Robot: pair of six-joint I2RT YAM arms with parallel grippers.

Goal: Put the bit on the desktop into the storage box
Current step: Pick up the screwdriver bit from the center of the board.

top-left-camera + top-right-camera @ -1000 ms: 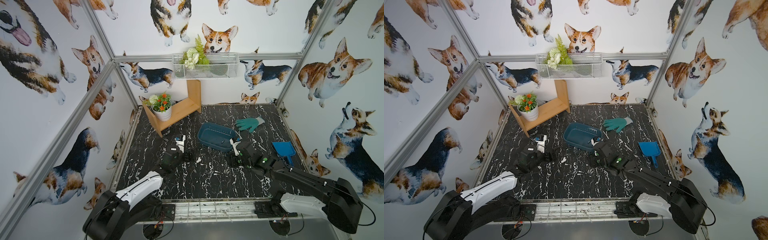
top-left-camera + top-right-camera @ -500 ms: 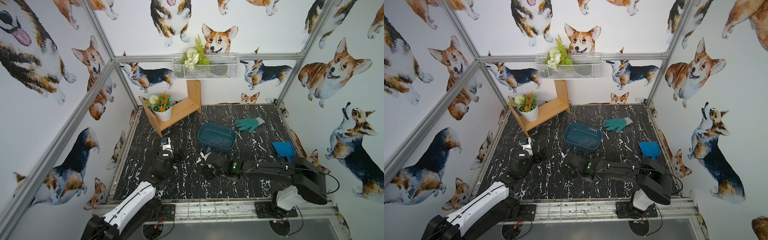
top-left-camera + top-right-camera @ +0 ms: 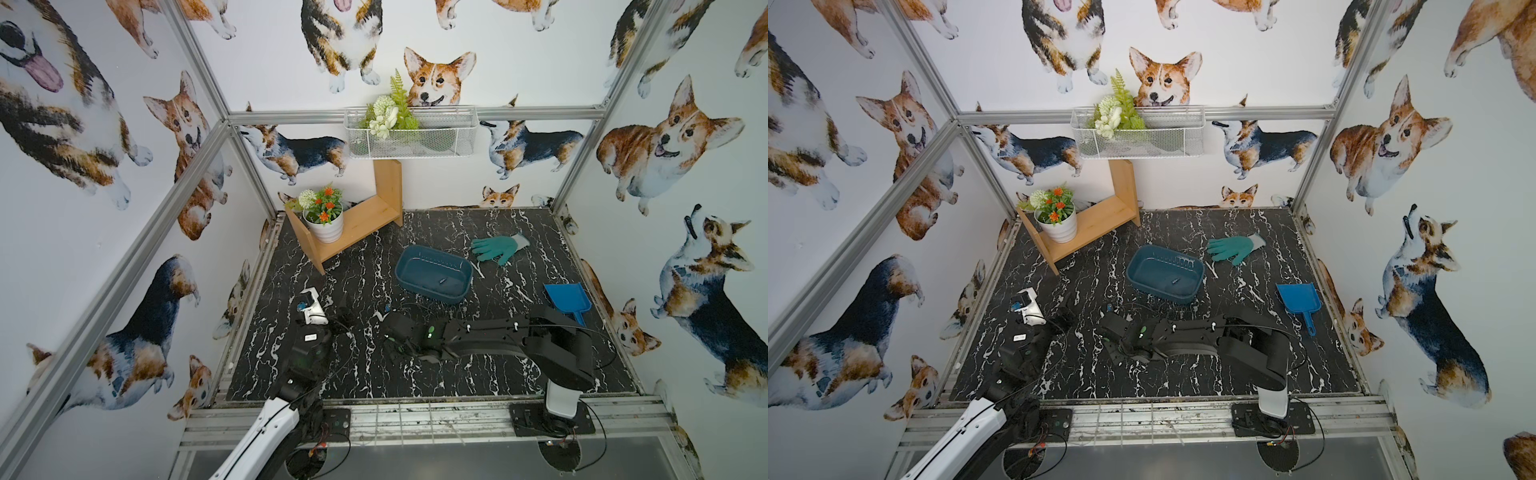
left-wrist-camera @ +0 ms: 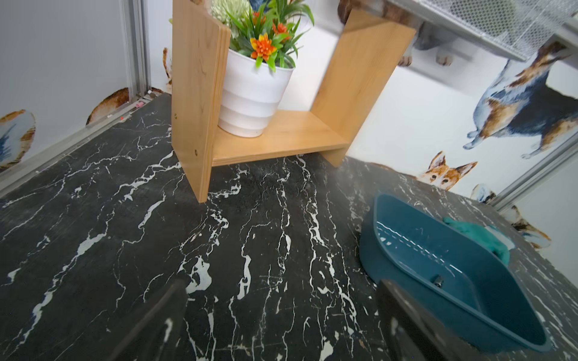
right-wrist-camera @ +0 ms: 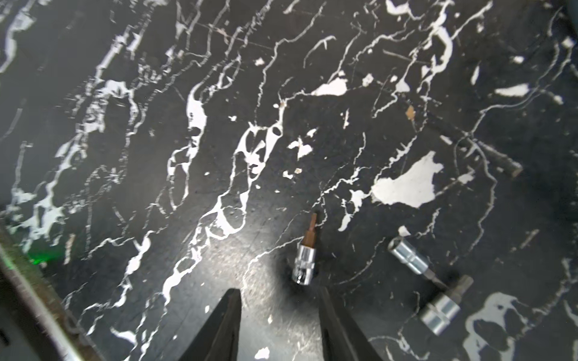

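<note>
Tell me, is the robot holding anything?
No, nothing. The right gripper is open, short of a bit lying on the desktop; the left gripper is open and empty.

bit (image 5: 305, 264): shiny chrome metal | desktop (image 5: 131, 225): scuffed marble-look | storage box (image 4: 416, 247): smooth plastic | shelf (image 4: 281, 140): wood

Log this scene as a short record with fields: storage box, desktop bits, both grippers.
storage box: shallow dark teal plastic bin, one small dark item inside
desktop: black marble-pattern surface
right gripper: open, empty
left gripper: wide open, empty
bits on desktop: chrome socket bit with brown flat tip, just ahead of right gripper; second chrome bit and third chrome bit beside it
</note>
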